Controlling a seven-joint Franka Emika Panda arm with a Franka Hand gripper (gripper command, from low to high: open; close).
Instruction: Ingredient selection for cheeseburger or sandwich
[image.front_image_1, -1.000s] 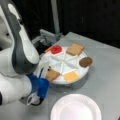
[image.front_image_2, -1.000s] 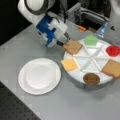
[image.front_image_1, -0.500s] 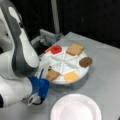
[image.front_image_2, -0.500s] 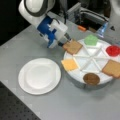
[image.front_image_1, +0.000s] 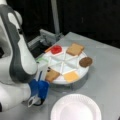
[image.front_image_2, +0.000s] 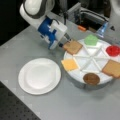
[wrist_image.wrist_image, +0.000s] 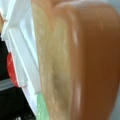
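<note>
Bread squares: two, both tan-brown and both in the white segmented tray; one sits in the compartment on a front view's left, the other on that view's right.
Near bread square: fills the wrist view, seen very close.
Gripper: at the near bread square's edge; the jaws are fully open; whether they hold the bread, I cannot tell.
Other ingredients: one green lettuce piece, one red tomato disc, one orange cheese square, one dark-brown patty, each in its own compartment.
Sandwich: none stacked.
Paper plate: one, white, just beside the tray.
Writing: none readable.
</note>
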